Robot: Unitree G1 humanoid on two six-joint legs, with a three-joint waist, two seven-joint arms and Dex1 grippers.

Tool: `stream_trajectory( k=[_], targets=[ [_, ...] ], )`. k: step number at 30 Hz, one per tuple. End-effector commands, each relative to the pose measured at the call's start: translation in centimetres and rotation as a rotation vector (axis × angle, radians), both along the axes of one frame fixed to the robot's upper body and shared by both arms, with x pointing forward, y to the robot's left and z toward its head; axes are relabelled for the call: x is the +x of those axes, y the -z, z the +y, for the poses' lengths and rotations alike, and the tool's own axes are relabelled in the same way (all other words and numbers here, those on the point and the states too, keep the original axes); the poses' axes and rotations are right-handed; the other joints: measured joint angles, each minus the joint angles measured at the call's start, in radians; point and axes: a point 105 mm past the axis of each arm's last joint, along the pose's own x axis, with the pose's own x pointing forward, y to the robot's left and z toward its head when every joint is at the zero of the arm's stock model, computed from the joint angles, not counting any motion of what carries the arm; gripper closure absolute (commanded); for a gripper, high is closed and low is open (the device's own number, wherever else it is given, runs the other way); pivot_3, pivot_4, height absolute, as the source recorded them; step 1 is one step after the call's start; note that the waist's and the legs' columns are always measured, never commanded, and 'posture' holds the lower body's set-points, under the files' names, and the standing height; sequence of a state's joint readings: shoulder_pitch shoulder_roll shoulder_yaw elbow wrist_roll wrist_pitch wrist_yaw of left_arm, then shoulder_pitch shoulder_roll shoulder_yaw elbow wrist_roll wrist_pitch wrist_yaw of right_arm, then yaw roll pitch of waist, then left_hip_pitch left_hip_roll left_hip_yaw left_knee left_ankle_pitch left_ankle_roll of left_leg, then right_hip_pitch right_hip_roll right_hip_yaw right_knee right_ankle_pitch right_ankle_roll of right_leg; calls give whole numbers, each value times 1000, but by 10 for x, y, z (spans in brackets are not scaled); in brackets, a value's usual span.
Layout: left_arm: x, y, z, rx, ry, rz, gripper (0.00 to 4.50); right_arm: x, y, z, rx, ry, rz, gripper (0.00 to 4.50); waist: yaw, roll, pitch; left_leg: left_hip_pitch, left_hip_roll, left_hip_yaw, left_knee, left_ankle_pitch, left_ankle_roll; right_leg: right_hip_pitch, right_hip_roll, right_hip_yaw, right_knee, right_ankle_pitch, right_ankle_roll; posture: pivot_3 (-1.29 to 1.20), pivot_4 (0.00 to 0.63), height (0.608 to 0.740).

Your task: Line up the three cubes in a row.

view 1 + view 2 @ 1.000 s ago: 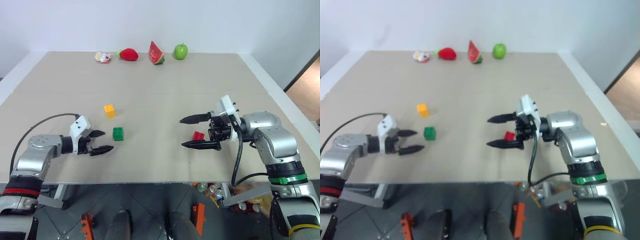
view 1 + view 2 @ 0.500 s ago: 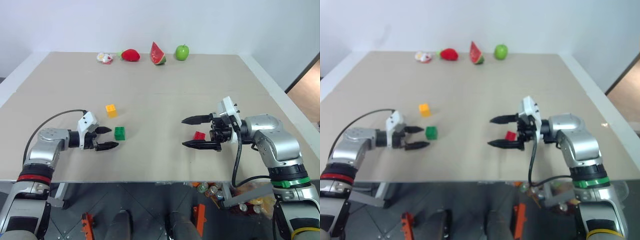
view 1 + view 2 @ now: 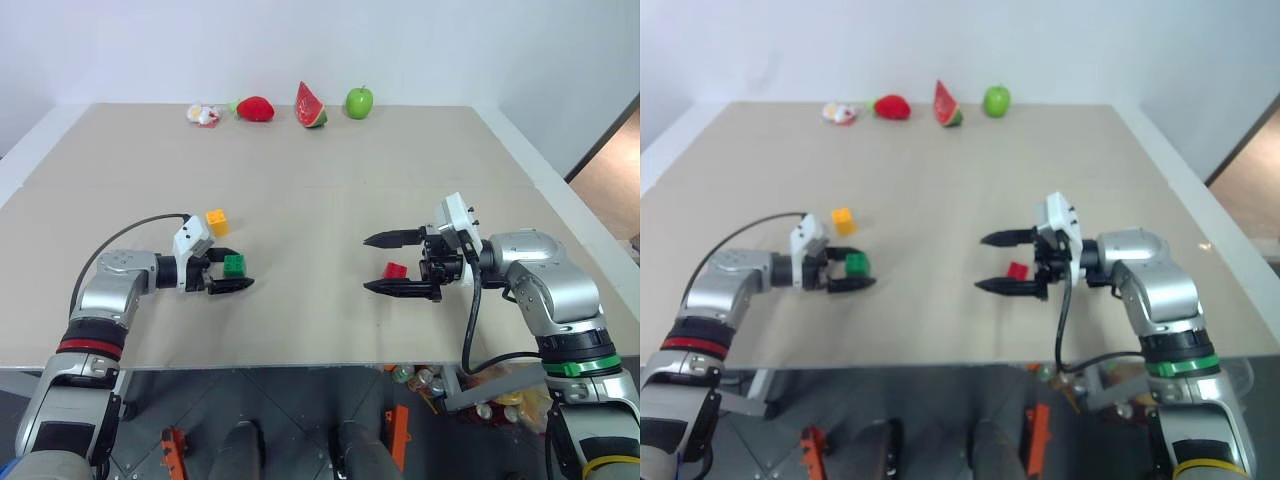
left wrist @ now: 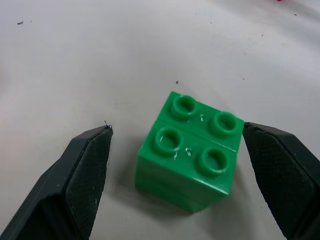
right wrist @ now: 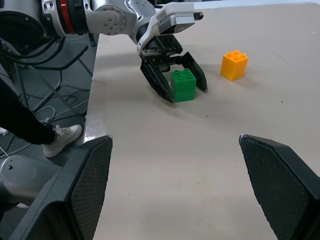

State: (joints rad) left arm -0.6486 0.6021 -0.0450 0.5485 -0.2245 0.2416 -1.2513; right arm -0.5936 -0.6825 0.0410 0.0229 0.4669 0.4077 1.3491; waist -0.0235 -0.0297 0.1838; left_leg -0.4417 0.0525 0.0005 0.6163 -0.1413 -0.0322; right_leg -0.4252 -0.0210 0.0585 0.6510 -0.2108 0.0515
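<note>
1. So, progress check: nothing is lined up yet, as far as I can tell. I'll use the green cube (image 3: 235,265) as the landmark. The yellow-orange cube (image 3: 217,222) sits just beyond it, a touch to the left and apart from it, and the red cube (image 3: 396,270) is well off to its right.
2. The left gripper (image 3: 228,270) has its jaws spread wide around the green cube, one finger on each side. One pad looks very close to a side face, with a clear gap on the other side, so no grip yet.
3. The right gripper (image 3: 376,263) hangs wide open and empty over near the red cube, which sits on the table below it.
4. My guess at what's left: close on the green one, then bring all three cubes into a row.
5. Materials: glossy hard plastic bricks with four round studs on top. The finger pads are black with a fine crosshatch texture, and the table (image 3: 320,180) is matte beige.
</note>
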Motion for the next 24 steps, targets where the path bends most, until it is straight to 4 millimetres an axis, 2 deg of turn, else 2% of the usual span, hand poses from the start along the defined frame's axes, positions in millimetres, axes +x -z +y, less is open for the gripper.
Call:
stream_trajectory(
  k=[1,2,4,10,11,16,21,24],
  targets=[
    [0,-9,5,16,9,-20,258,-1,-12,1,17,-11,-49,307,0,0,0,0,0,0,0,0,0,0,0,0,0,0,0,0,150,740],
    [-1,-8,6,19,12,-18,258,-1,-12,1,18,-11,-49,307,0,0,0,0,0,0,0,0,0,0,0,0,0,0,0,0,150,740],
    [-3,-8,8,23,16,-13,796,0,-12,1,17,-11,-50,275,0,0,0,0,0,0,0,0,0,0,0,0,0,0,0,0,150,740],
    [-2,-9,9,29,32,-8,2713,4,-13,4,17,-14,-55,275,0,0,0,0,0,0,1,0,0,0,0,0,0,0,0,0,150,740],
    [-1,-10,7,34,37,-10,3151,5,-14,4,17,-15,-56,275,0,0,0,0,0,0,1,0,0,0,0,0,0,0,0,0,150,740],
    [2,-12,-6,63,84,-26,3186,7,-15,4,16,-9,-62,275,0,0,0,0,0,0,1,0,0,0,0,0,0,0,0,0,150,740],
    [10,-19,-52,92,218,-92,3186,13,-22,-12,23,64,-86,275,5,0,0,-2,-1,0,2,0,0,1,-1,0,0,0,1,0,150,740],
    [14,-22,-83,104,304,-127,3186,13,-21,-30,-3,119,-86,275,6,0,0,-4,-2,0,3,0,0,0,-2,1,-1,0,3,0,150,740]
  ],
)
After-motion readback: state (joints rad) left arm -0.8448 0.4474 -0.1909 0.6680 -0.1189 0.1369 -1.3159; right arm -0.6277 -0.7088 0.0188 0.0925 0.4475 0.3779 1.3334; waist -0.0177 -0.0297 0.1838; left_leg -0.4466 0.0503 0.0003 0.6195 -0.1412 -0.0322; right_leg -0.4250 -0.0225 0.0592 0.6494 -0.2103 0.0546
